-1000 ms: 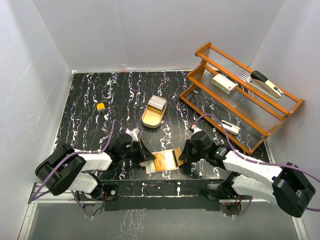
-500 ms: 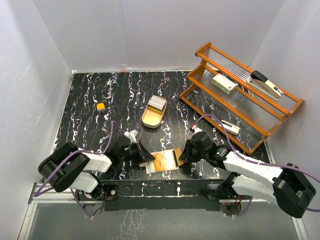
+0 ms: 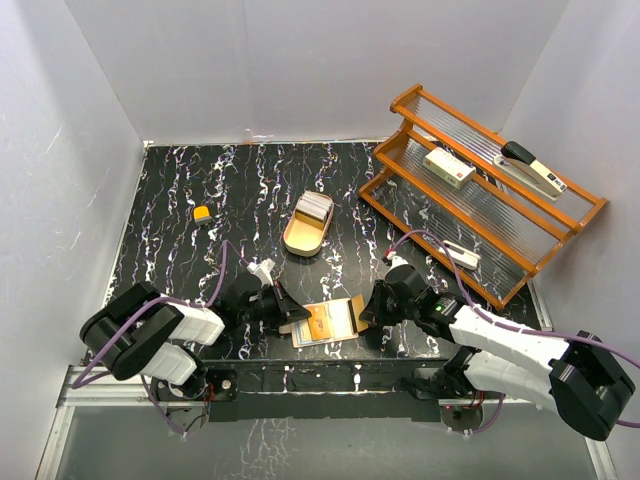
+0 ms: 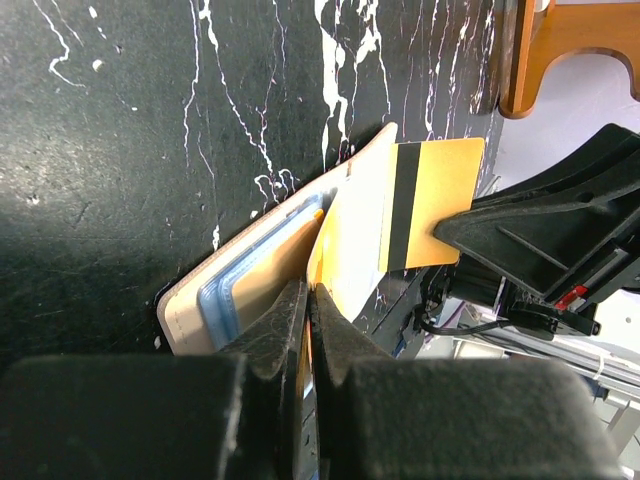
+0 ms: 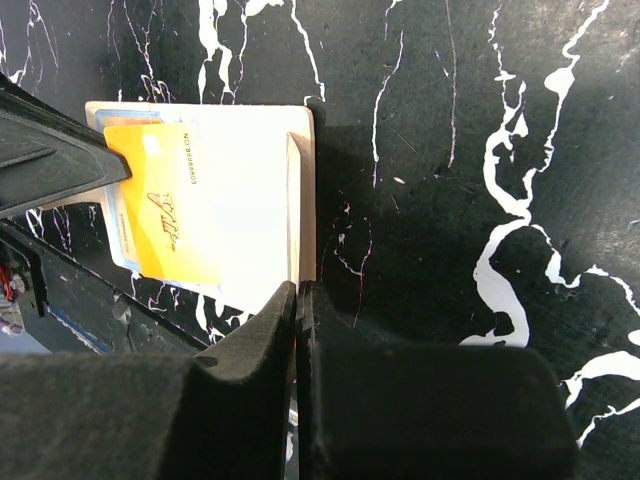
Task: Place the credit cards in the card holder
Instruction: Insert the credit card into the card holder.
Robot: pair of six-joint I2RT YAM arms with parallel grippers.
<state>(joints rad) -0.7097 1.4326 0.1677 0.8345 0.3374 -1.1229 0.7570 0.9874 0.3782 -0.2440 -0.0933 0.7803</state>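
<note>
The tan card holder [image 3: 350, 312] lies open at the table's near edge between both grippers. My left gripper [image 3: 292, 318] is shut on a yellow credit card [image 3: 322, 322] with a signature and number. In the left wrist view the gripper [image 4: 310, 290] holds the card [image 4: 440, 200] slanted over the holder's inner slots [image 4: 230, 295]. My right gripper [image 3: 366, 318] is shut on the holder's raised right flap. In the right wrist view the gripper [image 5: 297, 287] pinches the flap's thin edge [image 5: 300, 180], with the card [image 5: 165, 220] to its left. More pale cards [image 3: 314, 206] lie in a tray.
The gold oval tray [image 3: 297, 240] stands mid-table behind the holder. A wooden stepped shelf [image 3: 400, 205] at the right carries a white box [image 3: 448, 167], a stapler [image 3: 533, 168] and a small pale item [image 3: 460, 255]. A small orange object [image 3: 202, 213] lies at the left. White walls enclose the table.
The left arm has shifted slightly to the right. The card, the holder and the right gripper stay about where they were.
</note>
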